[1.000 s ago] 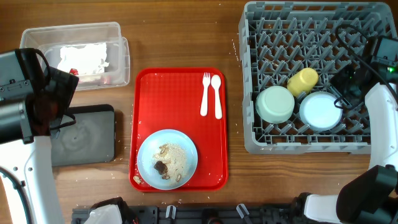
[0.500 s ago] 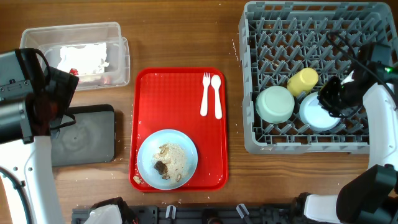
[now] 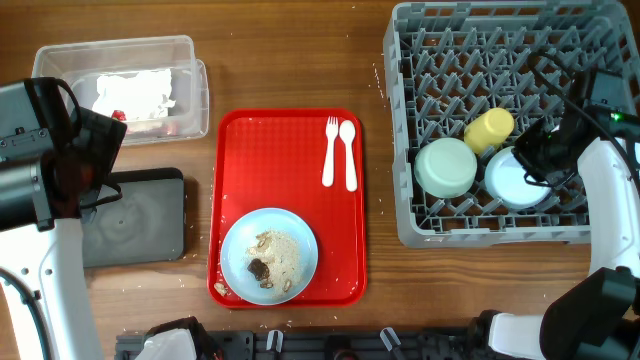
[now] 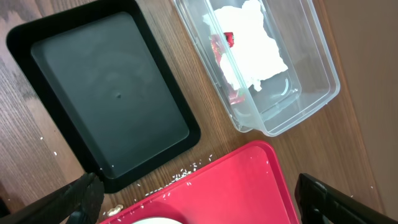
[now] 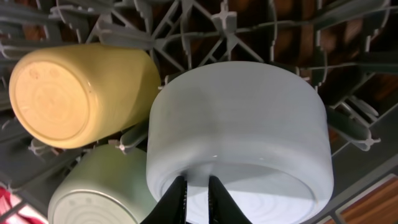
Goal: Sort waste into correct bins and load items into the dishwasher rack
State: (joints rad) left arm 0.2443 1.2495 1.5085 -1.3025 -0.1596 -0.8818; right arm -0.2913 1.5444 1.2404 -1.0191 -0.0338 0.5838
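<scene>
**Right gripper (image 5: 197, 193) pushes on the blue bowl's base inside the rack (image 3: 400, 120)**

Its 2 fingers are pressed together on the bowl's base, a push that probably seats the bowl between the pegs. The yellow cup (image 5: 74, 93) lies on its side just left of the bowl, and the green bowl (image 5: 99, 186) sits beside the fingers. Well off to this gripper's left, the plate (image 3: 232, 245) of crumbs, the fork (image 3: 330, 150) and the spoon (image 3: 349, 155) lie on the red tray (image 3: 280, 150). The left gripper (image 4: 199, 199) hangs spread wide and empty. Ahead of it are the black tray (image 4: 37, 37) and the clear tub (image 4: 311, 93), which holds the wrapper (image 4: 255, 43).
</scene>
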